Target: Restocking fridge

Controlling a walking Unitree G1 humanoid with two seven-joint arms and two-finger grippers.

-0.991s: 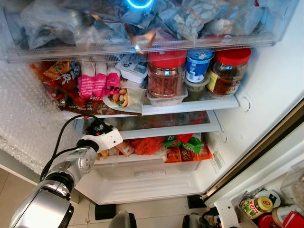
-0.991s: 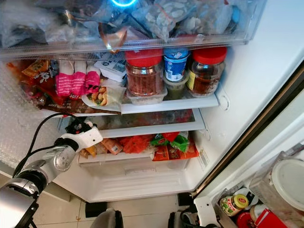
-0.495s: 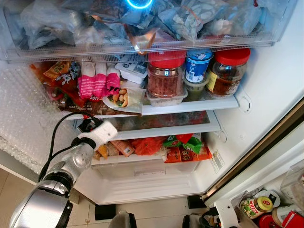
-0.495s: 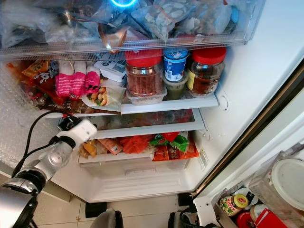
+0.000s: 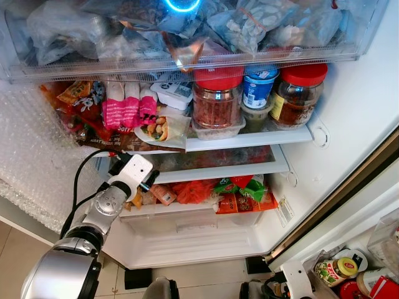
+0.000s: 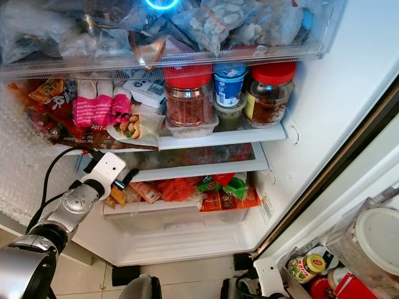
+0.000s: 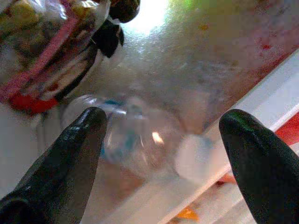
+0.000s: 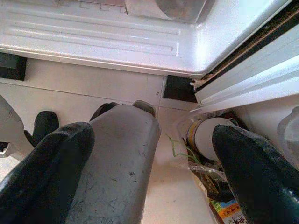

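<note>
Left gripper point(image 7: 161, 135) sits at the left end of the fridge's middle shelf point(image 5: 249, 169), fingers open, a clear plastic bottle point(image 7: 140, 140) lying just beyond between them, long axis across the gap; right gripper point(image 8: 149, 168) hangs open, far away.

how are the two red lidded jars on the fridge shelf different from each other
The left red-lidded jar looks wider and holds reddish-brown contents; the right red-lidded jar looks narrower, with darker contents and a yellow label. The left one sits on a clear container, the right one apparently on the shelf itself. Both stand upright.
</note>
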